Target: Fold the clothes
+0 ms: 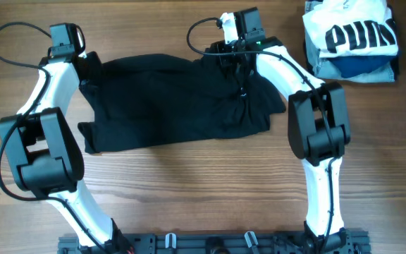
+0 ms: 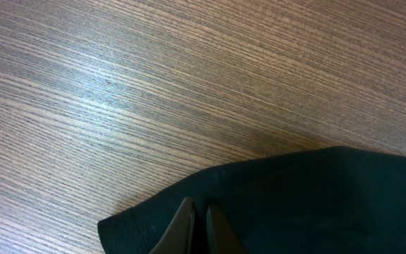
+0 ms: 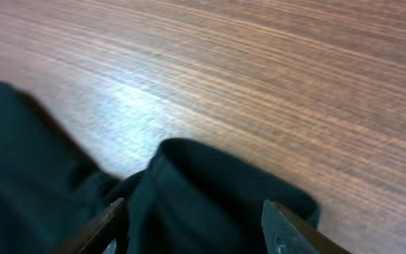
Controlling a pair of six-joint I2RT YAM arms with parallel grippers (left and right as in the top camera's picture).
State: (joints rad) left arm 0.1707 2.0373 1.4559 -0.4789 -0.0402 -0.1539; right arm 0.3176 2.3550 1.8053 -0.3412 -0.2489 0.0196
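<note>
The black garment (image 1: 168, 99) lies spread across the far middle of the wooden table, bunched at its right end. My left gripper (image 2: 198, 219) is shut on the garment's far left corner (image 2: 294, 204); in the overhead view the arm sits over that corner (image 1: 90, 70). My right gripper (image 3: 192, 222) is open, its fingers straddling a raised fold of the black cloth (image 3: 210, 190) at the garment's far right edge, near its wrist in the overhead view (image 1: 235, 60). No logo shows.
A folded white shirt with big black letters (image 1: 351, 32) lies on folded blue garments (image 1: 358, 67) at the far right corner. Bare wood (image 1: 203, 183) runs along the near side.
</note>
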